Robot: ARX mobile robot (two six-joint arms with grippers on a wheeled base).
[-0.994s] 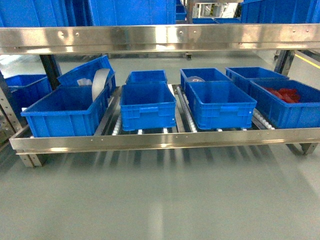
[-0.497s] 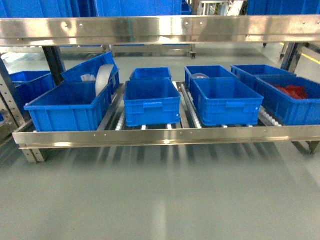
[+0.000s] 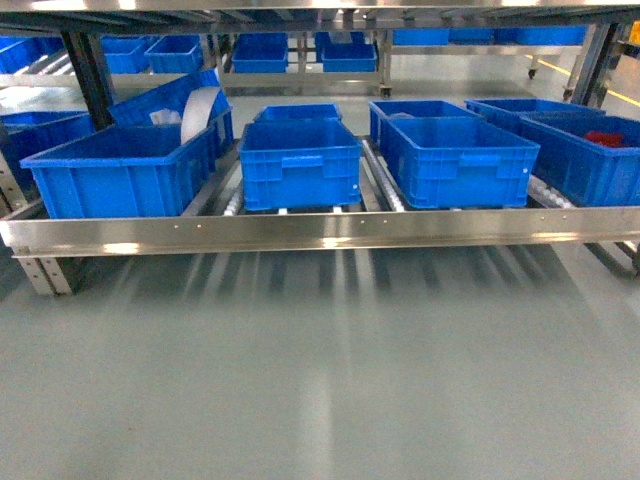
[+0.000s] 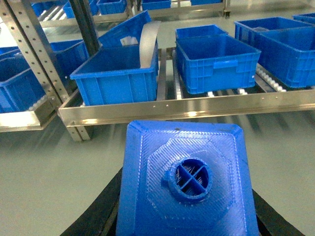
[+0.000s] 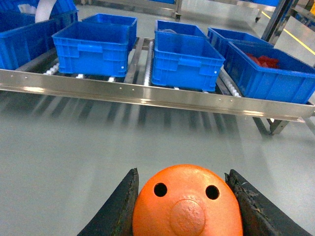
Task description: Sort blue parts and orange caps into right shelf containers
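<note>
Left claw (image 4: 184, 216) clenched on a blue part (image 4: 186, 179), stud end toward the camera. Right claw (image 5: 183, 206) clenched on an orange cap (image 5: 187, 204), holed flat top showing. Both held above grey floor (image 3: 320, 380), short of the shelf (image 3: 300, 230). Blue crates (image 3: 455, 160) sit in rows on the rollers; the rightmost crate (image 5: 270, 73) holds red pieces.

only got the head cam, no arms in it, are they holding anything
observer: yes, the left end effector is shut on a blue part, black fingers on both sides.
operator: and the right one
observer: the right end effector grips an orange cap between its fingers.
operator: which end of the cap shows
observer: an end with two small holes, facing the right wrist camera.
</note>
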